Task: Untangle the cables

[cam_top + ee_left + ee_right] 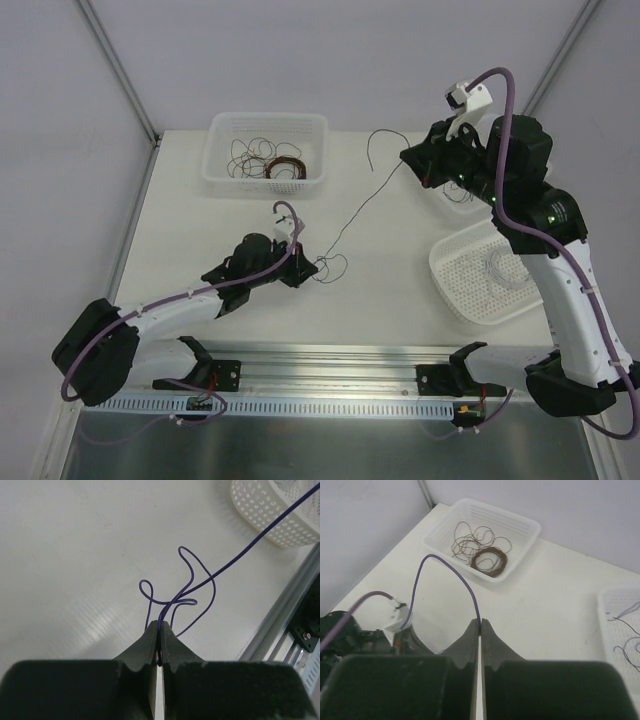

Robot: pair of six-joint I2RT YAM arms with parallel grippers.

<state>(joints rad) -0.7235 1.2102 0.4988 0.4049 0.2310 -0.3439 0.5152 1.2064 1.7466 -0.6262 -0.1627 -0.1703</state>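
The cables are one hair-thin purple strand (358, 213) stretched diagonally above the table between my two grippers. My left gripper (303, 272) is low near the table's middle, shut on the strand where it bunches into a few small loops (180, 600). From there the strand (240, 553) runs up and to the right. My right gripper (408, 157) hangs higher at the back right, shut on the strand's other part (436, 556), which arches out from its tips (480, 622). A short free end curls beyond it (372, 150).
A white rectangular basket (222, 178) at the back holds a red-brown wire coil (285, 168) and loose dark wires. A rectangular white basket (450, 290) lies at the right, and another white basket (612, 597) holding thin wires sits under my right arm. An aluminium rail (330, 360) runs along the near edge.
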